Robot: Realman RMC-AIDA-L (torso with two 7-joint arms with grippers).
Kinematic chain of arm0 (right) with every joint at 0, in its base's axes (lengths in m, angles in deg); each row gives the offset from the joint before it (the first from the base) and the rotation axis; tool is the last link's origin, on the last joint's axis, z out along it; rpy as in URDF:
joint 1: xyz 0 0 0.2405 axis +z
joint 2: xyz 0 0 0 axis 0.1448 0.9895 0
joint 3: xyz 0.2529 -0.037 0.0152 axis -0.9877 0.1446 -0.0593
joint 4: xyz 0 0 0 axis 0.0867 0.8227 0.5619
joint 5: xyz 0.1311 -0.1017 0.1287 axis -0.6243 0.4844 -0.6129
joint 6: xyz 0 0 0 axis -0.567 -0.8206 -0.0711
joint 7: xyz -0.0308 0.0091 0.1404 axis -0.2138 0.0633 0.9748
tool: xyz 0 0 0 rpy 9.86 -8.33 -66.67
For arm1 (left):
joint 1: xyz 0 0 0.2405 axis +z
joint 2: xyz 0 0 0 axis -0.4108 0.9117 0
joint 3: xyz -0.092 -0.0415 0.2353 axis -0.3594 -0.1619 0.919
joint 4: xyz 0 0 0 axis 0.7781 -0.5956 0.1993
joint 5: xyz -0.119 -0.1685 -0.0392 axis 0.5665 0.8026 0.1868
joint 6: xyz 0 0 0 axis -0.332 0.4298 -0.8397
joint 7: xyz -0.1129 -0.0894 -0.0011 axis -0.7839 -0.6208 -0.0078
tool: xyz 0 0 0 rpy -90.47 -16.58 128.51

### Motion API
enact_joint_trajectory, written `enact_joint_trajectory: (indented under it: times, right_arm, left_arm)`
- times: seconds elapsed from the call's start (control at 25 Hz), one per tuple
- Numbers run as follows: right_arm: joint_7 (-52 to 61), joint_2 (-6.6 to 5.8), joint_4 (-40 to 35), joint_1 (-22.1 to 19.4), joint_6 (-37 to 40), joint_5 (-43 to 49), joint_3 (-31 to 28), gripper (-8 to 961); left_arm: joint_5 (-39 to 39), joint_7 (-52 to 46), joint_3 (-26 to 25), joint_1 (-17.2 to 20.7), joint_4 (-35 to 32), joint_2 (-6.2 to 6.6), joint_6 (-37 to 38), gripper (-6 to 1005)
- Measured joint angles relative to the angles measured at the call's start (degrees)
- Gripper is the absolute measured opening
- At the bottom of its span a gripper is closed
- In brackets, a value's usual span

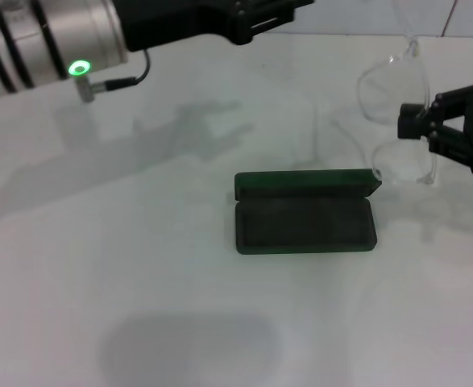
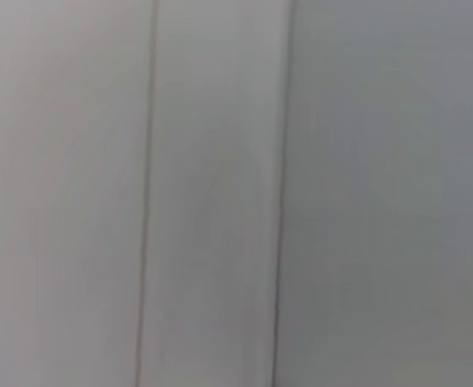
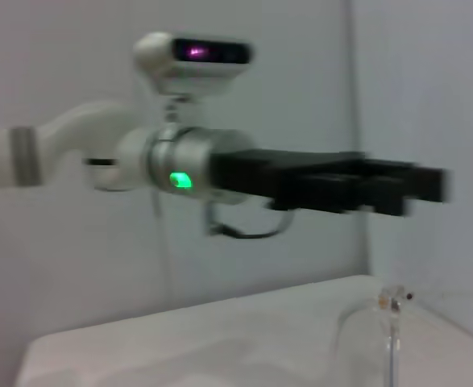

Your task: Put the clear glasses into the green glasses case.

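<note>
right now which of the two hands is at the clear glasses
The right hand, at the table's right edge, grips the clear glasses just right of the open green glasses case. The left hand hangs raised, away from them.

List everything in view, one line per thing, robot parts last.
clear glasses: one, transparent and colourless, held off the table at the right, above and behind the case's right end.
green glasses case: one, dark green with a dark lining, lying open near the middle of the table, lid standing along its far side.
table: one, white, under everything.
wall: pale grey panels with thin seams, behind the table.
right gripper: one, black, at the right edge of the head view, shut on the glasses.
left gripper: one, black on a silver arm with a green light, raised over the far left of the table, holding nothing.
left wrist camera: one, white with a dark front, above the left arm in the right wrist view.
</note>
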Motion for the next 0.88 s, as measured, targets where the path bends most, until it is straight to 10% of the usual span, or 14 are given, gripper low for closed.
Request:
enact_joint_trajectory:
  times: [0.88]
  right_arm:
    - [1.72, -0.23, 0.83, 0.82, 11.26, -1.59, -1.06, 95]
  left_arm:
    - [1.37, 16.12, 7.67, -4.88, 7.16, -0.81, -0.92, 497]
